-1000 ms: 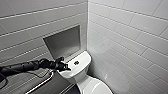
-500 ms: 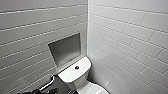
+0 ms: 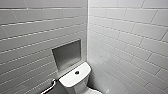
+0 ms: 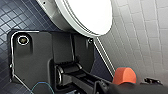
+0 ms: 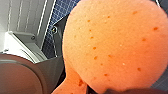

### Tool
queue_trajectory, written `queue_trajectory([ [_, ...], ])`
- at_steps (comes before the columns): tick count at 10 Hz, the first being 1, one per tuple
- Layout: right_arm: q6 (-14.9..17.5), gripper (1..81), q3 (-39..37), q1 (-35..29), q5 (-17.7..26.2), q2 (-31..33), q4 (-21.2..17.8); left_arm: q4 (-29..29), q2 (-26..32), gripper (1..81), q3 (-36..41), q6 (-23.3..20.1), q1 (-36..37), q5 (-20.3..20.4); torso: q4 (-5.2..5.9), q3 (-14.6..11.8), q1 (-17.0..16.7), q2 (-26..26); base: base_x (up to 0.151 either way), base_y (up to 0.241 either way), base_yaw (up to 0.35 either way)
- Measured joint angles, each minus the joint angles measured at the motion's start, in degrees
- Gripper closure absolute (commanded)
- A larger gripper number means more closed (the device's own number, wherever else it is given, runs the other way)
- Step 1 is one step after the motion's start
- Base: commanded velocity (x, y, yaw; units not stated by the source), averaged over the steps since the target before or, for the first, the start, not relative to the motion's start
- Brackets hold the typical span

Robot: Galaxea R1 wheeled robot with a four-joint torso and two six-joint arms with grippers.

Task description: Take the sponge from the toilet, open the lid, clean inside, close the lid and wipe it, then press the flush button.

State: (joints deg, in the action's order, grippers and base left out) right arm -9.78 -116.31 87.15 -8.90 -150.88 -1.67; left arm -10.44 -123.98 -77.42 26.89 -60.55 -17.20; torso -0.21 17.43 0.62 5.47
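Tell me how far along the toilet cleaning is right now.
Done: the sponge is off the toilet, seemingly held by the right arm, and the lid looks closed. In hand: the left arm reached toward the flush button a second ago and has pulled away. Left: likely nothing, though I can't confirm the press.
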Motion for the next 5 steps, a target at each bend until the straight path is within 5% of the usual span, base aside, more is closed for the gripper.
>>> queue_trajectory([
  [5, 0.0, 81.1, -0.6, 0.0, 0.2, -0.3, 0.0, -3.9, -10.7, 81.1, -18.3, 0.0, -11.6, 9.0, 0.00, -0.3, -0.1, 0.1, 0.000, 0.000, 0.000],
])
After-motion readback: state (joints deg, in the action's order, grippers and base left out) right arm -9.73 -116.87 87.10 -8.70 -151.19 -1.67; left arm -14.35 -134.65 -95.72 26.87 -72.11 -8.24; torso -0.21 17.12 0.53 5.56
